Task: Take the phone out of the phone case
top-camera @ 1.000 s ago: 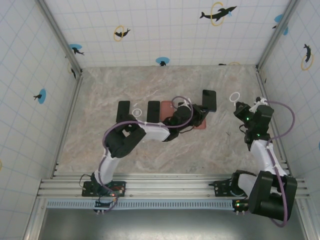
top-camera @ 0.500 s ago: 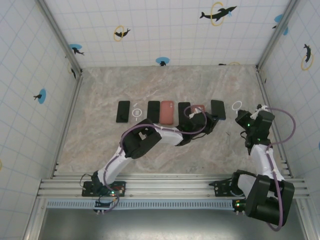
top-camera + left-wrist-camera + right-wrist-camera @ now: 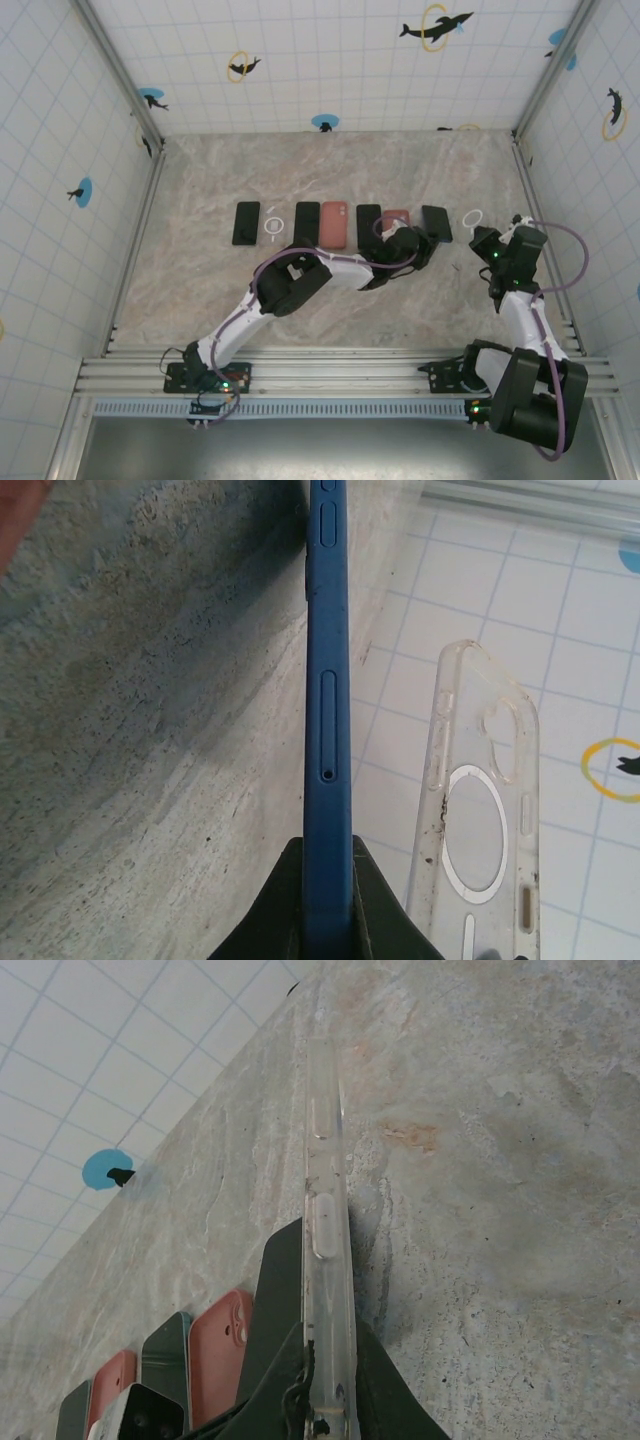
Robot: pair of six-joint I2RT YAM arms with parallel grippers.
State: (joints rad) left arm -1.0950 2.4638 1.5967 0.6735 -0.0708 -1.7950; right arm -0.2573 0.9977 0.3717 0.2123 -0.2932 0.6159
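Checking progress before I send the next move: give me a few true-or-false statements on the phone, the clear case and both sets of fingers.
1. The left fingers pinch the phone edge-on. True.
2. The phone sits inside the clear case. False: the two are apart, and each arm holds one.
3. The right fingers are open and empty. False: they are shut on the clear case.
4. A pink case lies on the table in the row of phones. True.
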